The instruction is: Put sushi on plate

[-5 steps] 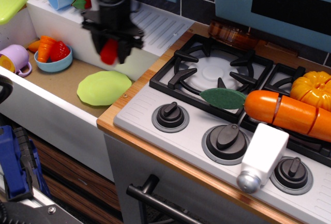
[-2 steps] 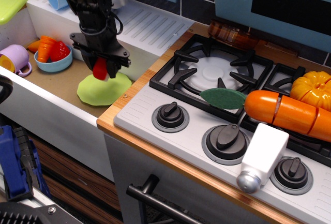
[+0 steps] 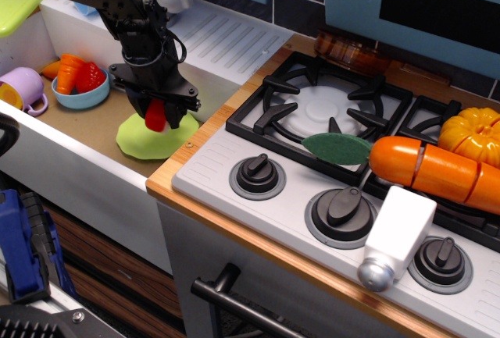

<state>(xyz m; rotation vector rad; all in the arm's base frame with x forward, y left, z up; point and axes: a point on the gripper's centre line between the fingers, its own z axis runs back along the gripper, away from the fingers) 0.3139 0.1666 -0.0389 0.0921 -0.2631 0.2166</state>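
black robot gripper (image 3: 156,113) is pinched on the small glossy red toy sushi (image 3: 155,115) | sushi is held low, directly above the flat light-green plastic plate (image 3: 148,139) | contact with plate cannot be told | release is judged next

I am seen through a single camera set high in front of the toy kitchen, looking down and slightly leftward across the counter's near edge. It sits close enough that the grey stove front with black round knobs (image 3: 346,207) fills the near right, the black burner grate (image 3: 324,112) lies mid-frame, and the sunken tan sink basin (image 3: 86,123) runs to the far left. My black arm enters from the top left corner, cut off by the frame.
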